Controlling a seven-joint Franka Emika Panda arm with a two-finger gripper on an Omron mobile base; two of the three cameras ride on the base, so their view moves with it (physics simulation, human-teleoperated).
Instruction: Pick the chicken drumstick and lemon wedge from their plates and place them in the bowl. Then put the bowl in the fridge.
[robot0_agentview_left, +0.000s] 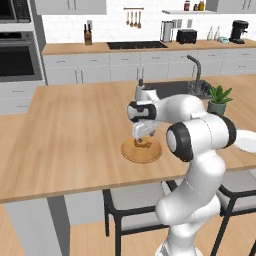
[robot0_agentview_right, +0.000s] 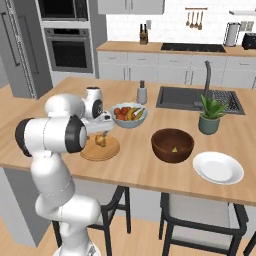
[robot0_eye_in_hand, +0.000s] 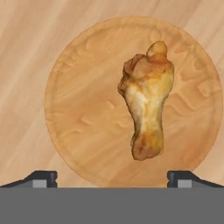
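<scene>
The golden-brown chicken drumstick (robot0_eye_in_hand: 146, 109) lies on the flat light-wood plate (robot0_eye_in_hand: 87, 109) near the island's front edge. My gripper (robot0_eye_in_hand: 113, 177) hangs open just above it, fingertips (robot0_eye_in_hand: 41, 177) spread wide with the meat lying ahead of them. From the base, the gripper (robot0_agentview_left: 142, 134) (robot0_agentview_right: 102, 134) sits directly over the drumstick (robot0_agentview_left: 142, 144) (robot0_agentview_right: 101, 141) and the wood plate (robot0_agentview_left: 131, 150) (robot0_agentview_right: 90, 150). To the right stands the dark-brown bowl (robot0_agentview_right: 160, 147) with the small yellow-green lemon wedge (robot0_agentview_right: 174, 149) inside. The white plate (robot0_agentview_right: 218, 167) is bare. The grey fridge (robot0_agentview_right: 15, 45) stands at far left.
A pale fruit bowl (robot0_agentview_right: 129, 115) sits just behind the wood plate, with a shaker (robot0_agentview_right: 142, 93) beyond it. A potted plant (robot0_agentview_right: 210, 116) and the sink (robot0_agentview_right: 195, 99) with its faucet are at the back right. Stools (robot0_agentview_left: 135, 200) stand under the island's front edge.
</scene>
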